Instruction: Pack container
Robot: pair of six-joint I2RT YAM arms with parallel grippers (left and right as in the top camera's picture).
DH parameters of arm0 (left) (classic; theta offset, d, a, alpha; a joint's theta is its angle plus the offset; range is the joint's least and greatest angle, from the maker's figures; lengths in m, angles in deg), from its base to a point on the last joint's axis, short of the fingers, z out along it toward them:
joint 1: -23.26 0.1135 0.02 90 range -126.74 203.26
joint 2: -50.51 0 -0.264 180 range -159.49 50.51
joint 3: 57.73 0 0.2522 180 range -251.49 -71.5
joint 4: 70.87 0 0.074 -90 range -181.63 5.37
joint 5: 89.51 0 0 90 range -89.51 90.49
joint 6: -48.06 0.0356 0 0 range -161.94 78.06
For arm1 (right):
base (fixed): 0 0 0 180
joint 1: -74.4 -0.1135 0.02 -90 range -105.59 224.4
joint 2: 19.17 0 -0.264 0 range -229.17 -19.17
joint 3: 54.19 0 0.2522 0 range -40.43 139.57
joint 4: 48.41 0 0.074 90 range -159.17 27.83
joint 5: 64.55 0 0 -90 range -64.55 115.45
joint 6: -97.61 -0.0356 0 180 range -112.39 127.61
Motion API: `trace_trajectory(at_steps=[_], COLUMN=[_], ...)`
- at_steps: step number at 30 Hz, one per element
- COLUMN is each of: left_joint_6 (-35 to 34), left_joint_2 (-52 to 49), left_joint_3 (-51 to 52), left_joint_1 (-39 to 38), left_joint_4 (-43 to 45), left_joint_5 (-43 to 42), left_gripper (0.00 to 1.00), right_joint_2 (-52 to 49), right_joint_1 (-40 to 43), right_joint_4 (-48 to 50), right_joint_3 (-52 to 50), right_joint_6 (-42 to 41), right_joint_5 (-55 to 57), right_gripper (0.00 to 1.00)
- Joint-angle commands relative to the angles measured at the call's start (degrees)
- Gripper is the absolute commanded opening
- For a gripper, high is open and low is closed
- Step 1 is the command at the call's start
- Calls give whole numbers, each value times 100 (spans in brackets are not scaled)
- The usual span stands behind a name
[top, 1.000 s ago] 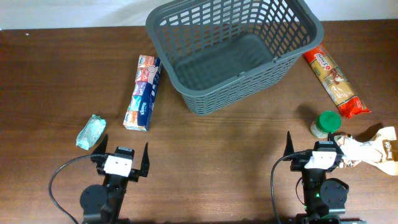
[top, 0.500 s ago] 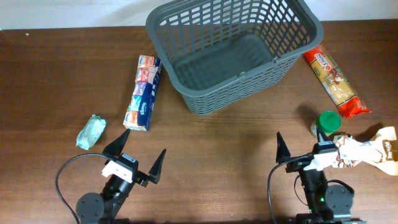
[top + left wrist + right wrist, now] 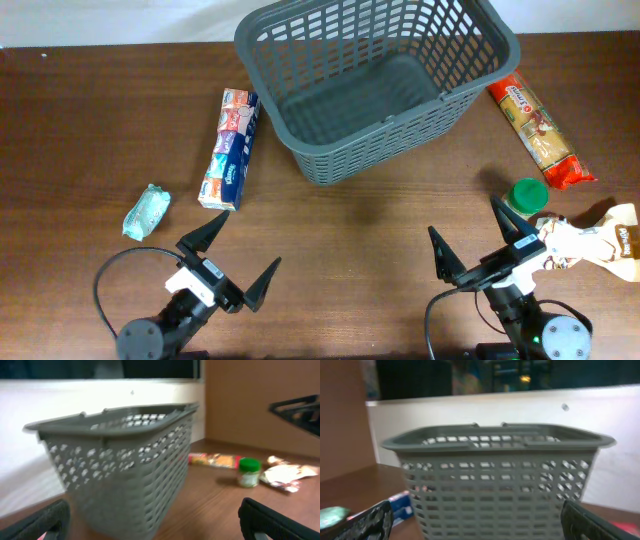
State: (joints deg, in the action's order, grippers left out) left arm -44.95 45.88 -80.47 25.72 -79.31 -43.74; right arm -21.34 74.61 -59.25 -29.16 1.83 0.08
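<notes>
The container, a large dark grey lattice basket, stands empty at the back centre; it also shows in the left wrist view and the right wrist view. My left gripper is open and empty at the front left, well in front of the basket. My right gripper is open and empty at the front right. Grocery items lie around the basket on the wooden table.
A long blue box and a small teal packet lie left of the basket. A red pasta packet, a green-lidded jar and a beige packet lie at the right.
Both grippers have stayed wide open and both arms have swung, the left turning to the right and the right tilting. The basket and groceries have not moved.
</notes>
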Motion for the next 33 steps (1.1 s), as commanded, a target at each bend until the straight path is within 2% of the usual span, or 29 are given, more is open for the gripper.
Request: trace_trajectory(at_steps=[1,4,6,9,10,11,15,19,22,25,28,29,31,32,33], left_joint_6=[17,614,1045,1211,1211,1209,1207,1209,975,339,317,317,234,-57,-269], left_joint_2=[-350,-1058,-1829,-3008,-3438,-4181,-5405,-6037,-6295,-6363,-6188,-6122,-6124,-6227,-6325], left_joint_3=[-822,-1718,-2575,-3928,-4470,-5464,-7071,-7392,-7399,-7460,-7840,-8159,-8627,-9062,-9278], left_joint_1=[33,31,31,31,31,24,-87,-96,-92,-164,-660,-1084,-1759,-2468,-2835], left_joint_4=[-42,-435,-866,-1757,-2164,-2914,-4028,-4238,-4035,-4197,-4933,-5333,-5834,-6279,-6513], left_joint_5=[-463,-424,-398,-90,-26,-111,-1261,-2232,-2210,-1196,977,2214,3679,4874,5302], left_gripper=[99,99,99,99,99,99,99,99,99,99,99,99,99,99,99], right_joint_2=[-387,-1272,-2201,-3445,-3888,-4754,-6140,-6935,-7195,-7350,-7429,-7466,-7545,-7674,-7775], right_joint_1=[-46,-48,-48,-48,-48,-48,-59,-59,-57,-57,-55,-52,-52,-52,-52], right_joint_4=[-179,-846,-1589,-2789,-3296,-4435,-6778,-8039,-8179,-8118,-7949,-7829,-7683,-7593,-7563], right_joint_3=[820,1884,2986,4662,5340,6760,9224,10371,10474,10474,10511,10583,10754,10998,11162], right_joint_6=[210,647,1040,1416,1561,1768,1773,1740,1733,1550,1386,1325,1082,782,632], right_joint_5=[-138,330,452,509,509,507,442,442,557,754,964,964,1108,1401,1558], right_gripper=[99,99,99,99,99,99,99,99,99,99,99,99,99,99,99])
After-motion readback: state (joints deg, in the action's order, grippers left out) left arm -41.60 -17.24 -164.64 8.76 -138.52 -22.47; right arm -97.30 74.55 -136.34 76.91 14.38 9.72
